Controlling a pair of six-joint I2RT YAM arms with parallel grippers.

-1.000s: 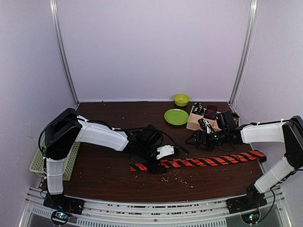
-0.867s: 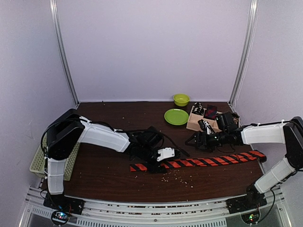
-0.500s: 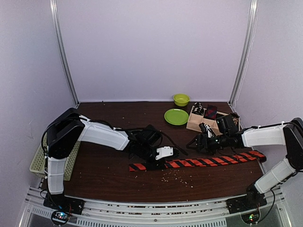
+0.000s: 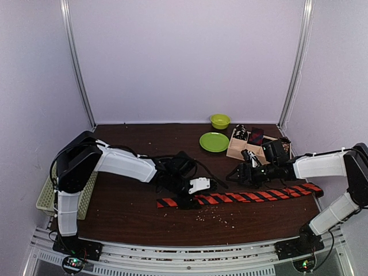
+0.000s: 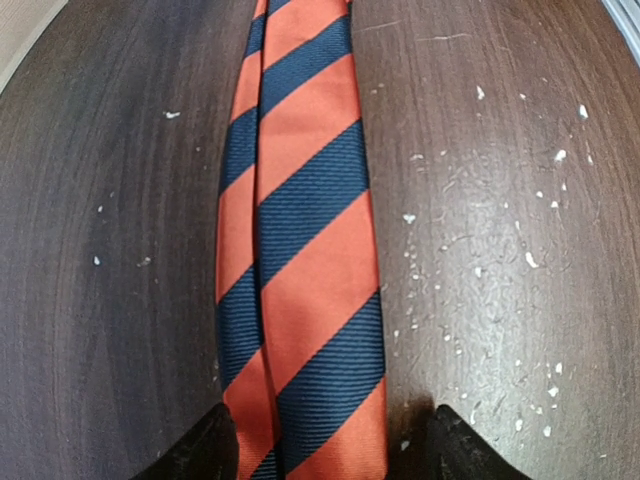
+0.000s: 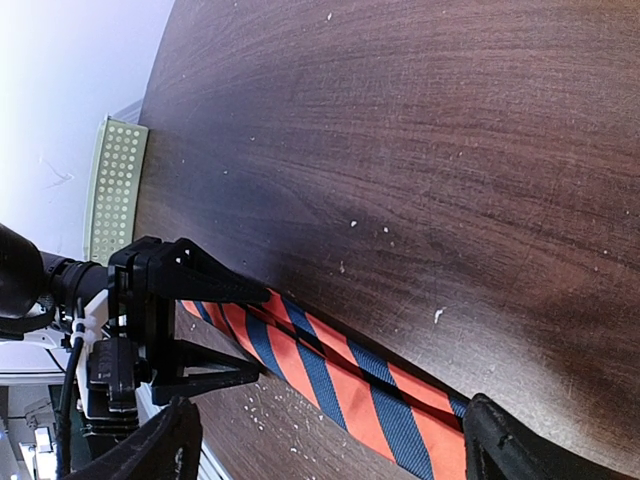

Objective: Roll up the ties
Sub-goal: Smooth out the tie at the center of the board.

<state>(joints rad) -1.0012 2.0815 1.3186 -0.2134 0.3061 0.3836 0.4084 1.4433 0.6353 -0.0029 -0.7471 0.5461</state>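
Observation:
The orange-red tie (image 4: 247, 197) with dark diagonal stripes lies flat and stretched out across the front of the table. In the left wrist view the tie (image 5: 310, 230) runs straight away from the camera. My left gripper (image 4: 184, 201) stands over the tie near its left end; it is open, with one finger on each side of the fabric (image 5: 335, 455). The right gripper (image 4: 240, 175) hovers open just behind the tie's middle. In its own view the tie (image 6: 340, 375) crosses between its spread fingers (image 6: 335, 445), and the left gripper (image 6: 235, 330) straddles the far end.
A wooden box (image 4: 234, 150) holding other rolled ties stands at the back right, beside a green plate (image 4: 214, 141) and a green bowl (image 4: 219, 121). A pale green mesh basket (image 4: 46, 195) hangs off the left edge. White crumbs (image 4: 215, 215) dot the table in front of the tie.
My right gripper has come down and slightly toward the front, closer to the tie. The left gripper has stayed over the tie's left end, and the tie has barely shifted.

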